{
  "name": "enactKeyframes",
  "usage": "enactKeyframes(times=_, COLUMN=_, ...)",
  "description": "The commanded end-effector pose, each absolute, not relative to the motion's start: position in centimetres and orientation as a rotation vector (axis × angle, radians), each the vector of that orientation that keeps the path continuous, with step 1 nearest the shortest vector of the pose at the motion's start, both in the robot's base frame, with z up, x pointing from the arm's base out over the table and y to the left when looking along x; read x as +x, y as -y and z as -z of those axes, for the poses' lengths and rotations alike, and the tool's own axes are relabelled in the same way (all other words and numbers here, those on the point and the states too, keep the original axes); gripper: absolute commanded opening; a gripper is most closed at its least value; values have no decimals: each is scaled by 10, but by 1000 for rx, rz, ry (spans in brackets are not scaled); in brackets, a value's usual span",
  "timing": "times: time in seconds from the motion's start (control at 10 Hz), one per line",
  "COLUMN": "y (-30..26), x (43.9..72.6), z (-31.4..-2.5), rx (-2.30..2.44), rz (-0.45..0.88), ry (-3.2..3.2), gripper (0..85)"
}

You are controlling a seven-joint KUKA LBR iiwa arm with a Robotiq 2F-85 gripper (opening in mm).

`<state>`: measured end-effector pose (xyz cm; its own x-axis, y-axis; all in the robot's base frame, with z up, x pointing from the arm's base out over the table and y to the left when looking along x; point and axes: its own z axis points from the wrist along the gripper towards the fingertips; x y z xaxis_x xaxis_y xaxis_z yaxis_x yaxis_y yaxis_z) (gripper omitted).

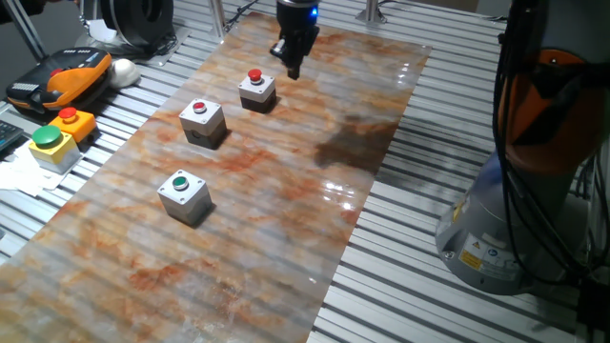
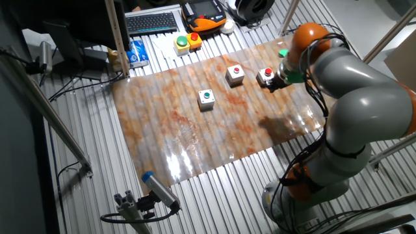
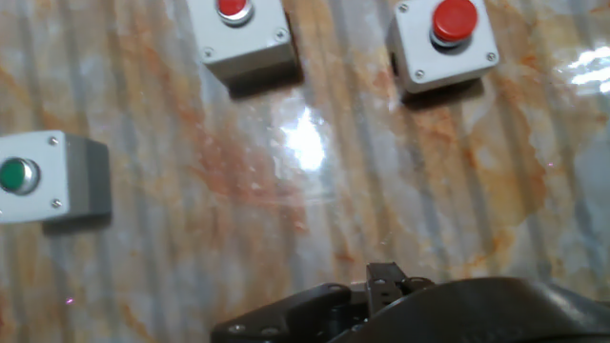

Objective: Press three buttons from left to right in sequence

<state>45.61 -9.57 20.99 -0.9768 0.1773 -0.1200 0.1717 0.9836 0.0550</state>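
Three small light-grey button boxes stand in a row on the marbled mat. The green-capped one [image 1: 183,195] [image 2: 207,97] [image 3: 29,179] is nearest in one fixed view. A red-capped one [image 1: 201,119] [image 2: 234,73] [image 3: 243,33] sits in the middle. Another red-capped one [image 1: 256,89] [image 2: 265,75] [image 3: 446,43] is farthest. My gripper [image 1: 294,67] [image 2: 274,83] hangs above the mat, just beside that farthest red box and not touching it. In the hand view only the dark gripper body [image 3: 386,281] shows at the bottom edge. No view shows a gap or contact at the fingertips.
A yellow box with a green button [image 1: 48,145] and an orange box with a red button [image 1: 72,121] lie off the mat on the slatted table [image 1: 429,171]. Beside them is an orange-black pendant [image 1: 62,76]. The robot base [image 1: 515,219] stands beside the mat.
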Motion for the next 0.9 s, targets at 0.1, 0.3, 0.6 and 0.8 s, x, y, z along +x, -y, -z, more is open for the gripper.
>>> enactKeyframes(times=0.1, y=108, x=454, z=-206, rx=256, rz=-86, ry=-3003, gripper=0)
enactKeyframes(times=0.3, y=110, x=454, z=-204, rx=283, rz=-64, ry=-3004, gripper=0)
enactKeyframes(times=0.6, y=110, x=455, z=-201, rx=291, rz=-55, ry=-3004, gripper=0)
enactKeyframes(times=0.8, y=109, x=456, z=-199, rx=324, rz=-49, ry=-3006, gripper=0)
